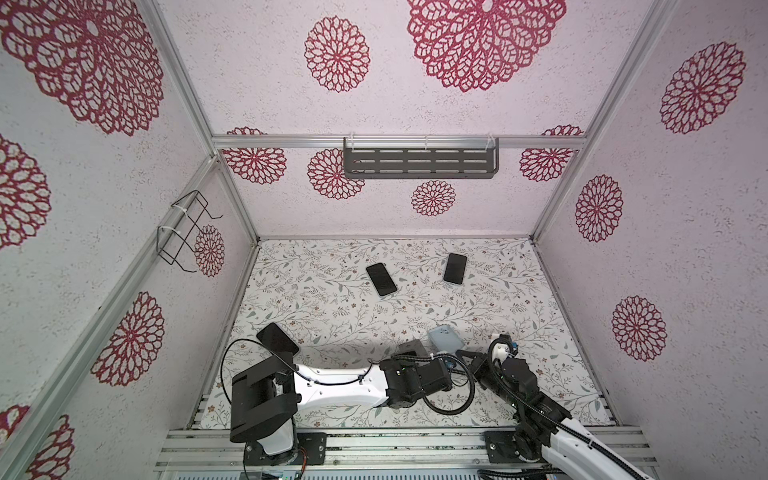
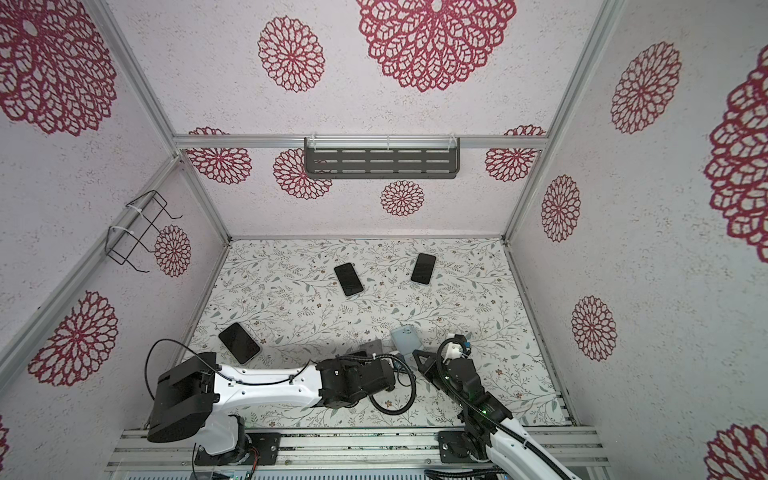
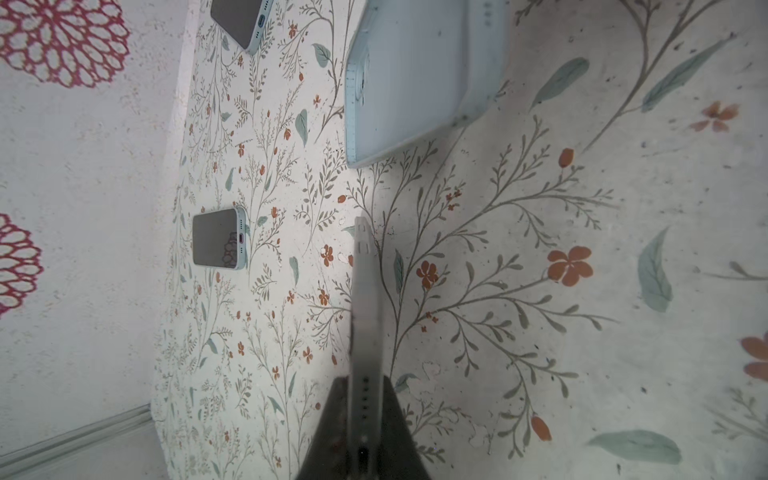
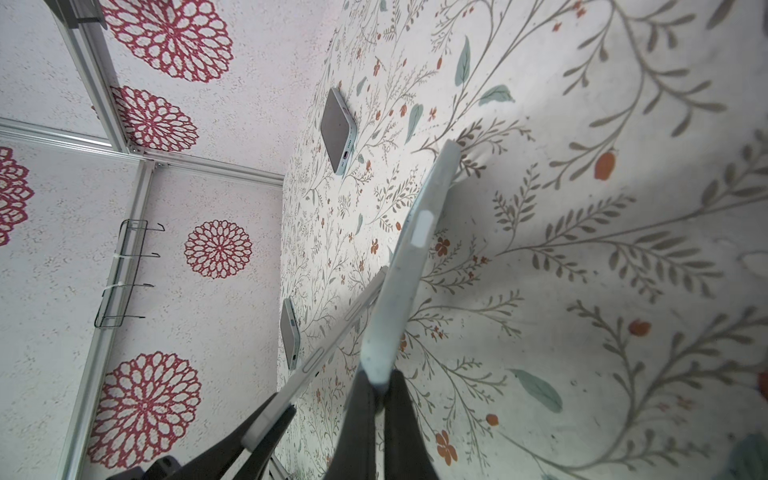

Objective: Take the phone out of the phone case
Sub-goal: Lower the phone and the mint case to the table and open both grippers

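Observation:
My left gripper (image 3: 365,415) is shut on a bare grey phone (image 3: 365,311), which I see edge-on in the left wrist view, held above the table. The pale blue phone case (image 4: 409,257) hangs from my right gripper (image 4: 380,395), which is shut on one of its ends. Phone (image 1: 411,347) and phone case (image 1: 444,337) are side by side and apart near the table's front middle in both top views, the phone (image 2: 372,347) left of the case (image 2: 405,338). In the right wrist view the phone (image 4: 332,336) shows beside the case, pinched by the left gripper's fingers (image 4: 266,419).
Three other phones lie screen-up on the floral table: one at the front left (image 1: 277,338) and two towards the back (image 1: 381,279) (image 1: 455,268). A grey shelf (image 1: 419,162) hangs on the back wall and a wire rack (image 1: 185,232) on the left wall.

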Controlling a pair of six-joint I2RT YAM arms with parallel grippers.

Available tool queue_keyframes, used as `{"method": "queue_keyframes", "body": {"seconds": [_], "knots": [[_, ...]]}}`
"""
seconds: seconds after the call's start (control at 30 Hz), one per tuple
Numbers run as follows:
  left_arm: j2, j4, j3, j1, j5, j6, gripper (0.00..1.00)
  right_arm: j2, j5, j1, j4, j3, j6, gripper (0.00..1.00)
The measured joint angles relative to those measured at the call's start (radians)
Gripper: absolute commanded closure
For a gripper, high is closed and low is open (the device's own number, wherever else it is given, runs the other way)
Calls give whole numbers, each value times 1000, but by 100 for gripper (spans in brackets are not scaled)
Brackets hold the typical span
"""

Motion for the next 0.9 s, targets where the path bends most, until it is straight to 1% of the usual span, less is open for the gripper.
{"method": "queue_keyframes", "body": {"seconds": [0.17,0.27,0.33,0.43,0.67,0.9], "knots": [[39,39,-15,-13,-67,60,93,20,0,0,2,0,16,100],[55,39,-16,-16,-87,77,85,21,0,0,4,0,27,100],[61,32,-16,-19,-79,77,81,21,0,2,4,0,37,100],[80,15,-16,-30,-63,77,78,25,0,5,5,0,55,100],[116,-16,-15,-53,-60,70,77,48,2,24,20,0,77,100],[151,-45,-8,-62,-38,46,67,78,2,41,38,0,78,100]]}}
